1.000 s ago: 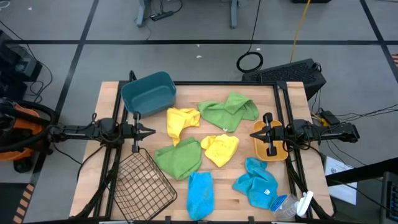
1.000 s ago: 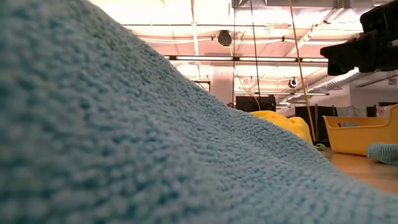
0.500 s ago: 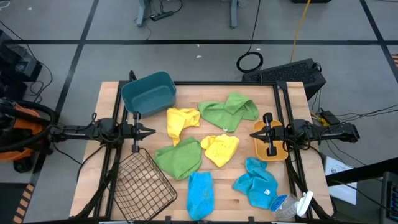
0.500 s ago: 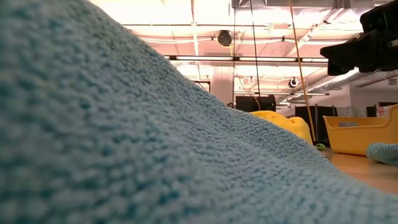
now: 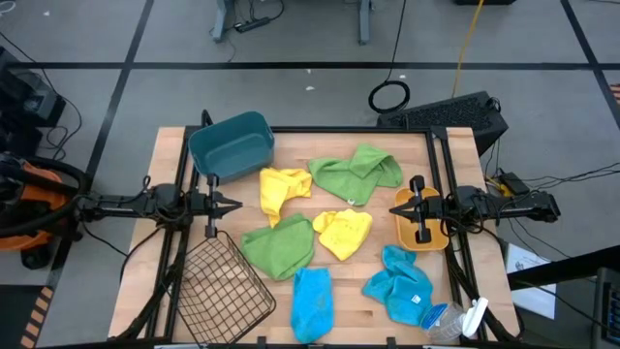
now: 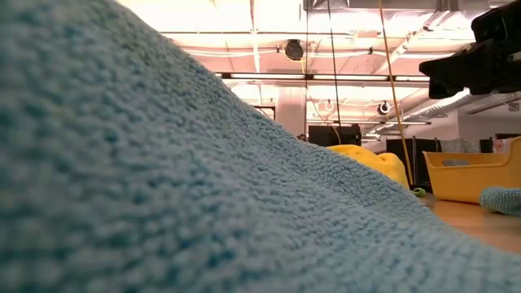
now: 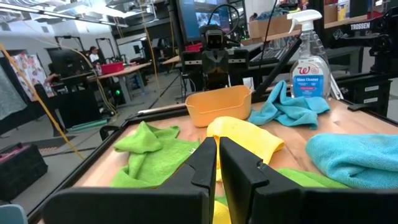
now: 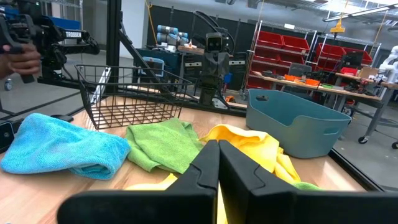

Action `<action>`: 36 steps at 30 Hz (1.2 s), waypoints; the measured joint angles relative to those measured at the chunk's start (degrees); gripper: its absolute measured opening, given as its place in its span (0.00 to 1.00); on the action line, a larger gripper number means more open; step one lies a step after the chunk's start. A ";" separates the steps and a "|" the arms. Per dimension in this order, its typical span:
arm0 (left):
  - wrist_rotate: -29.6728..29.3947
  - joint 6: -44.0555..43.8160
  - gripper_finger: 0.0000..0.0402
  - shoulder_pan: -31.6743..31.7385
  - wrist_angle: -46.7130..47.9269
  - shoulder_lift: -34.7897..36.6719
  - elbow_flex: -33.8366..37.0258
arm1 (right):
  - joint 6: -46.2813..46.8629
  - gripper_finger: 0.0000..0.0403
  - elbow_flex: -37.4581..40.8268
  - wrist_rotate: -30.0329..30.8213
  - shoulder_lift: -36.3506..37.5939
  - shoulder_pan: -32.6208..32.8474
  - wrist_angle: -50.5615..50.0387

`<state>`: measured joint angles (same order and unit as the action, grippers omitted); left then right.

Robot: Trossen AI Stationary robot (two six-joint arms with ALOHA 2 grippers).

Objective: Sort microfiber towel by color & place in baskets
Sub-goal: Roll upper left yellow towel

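Note:
Six microfiber towels lie loose on the wooden table: two yellow, two green and two blue. A teal bin stands at the far left, a wire basket at the near left, and an orange tub at the right. My left gripper hangs shut and level at the left edge. My right gripper hangs shut and level above the orange tub. Neither touches anything. In the low view the near blue towel fills most of the picture.
A clear spray bottle stands at the near right corner beside the blue towel. A black keyboard sits off to the right of the table's near right corner. Black frame rails run along both side edges. A person's hand shows in the room behind.

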<state>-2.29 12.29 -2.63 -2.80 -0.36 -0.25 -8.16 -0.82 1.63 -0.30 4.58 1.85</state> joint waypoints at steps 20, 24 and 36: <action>0.12 -4.45 0.01 0.00 3.31 -3.05 -13.62 | 0.02 0.00 0.00 0.00 0.02 0.02 0.21; -0.08 -4.94 0.01 0.00 8.43 -7.26 -20.29 | 0.00 0.00 -0.01 0.02 0.02 0.01 0.32; 0.35 -4.26 0.00 -0.01 16.35 -27.89 -42.78 | 0.02 0.00 -0.02 0.00 0.00 0.00 0.04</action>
<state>-1.94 8.04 -2.64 13.55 -28.25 -43.03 -8.14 -0.84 1.63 -0.30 4.58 1.89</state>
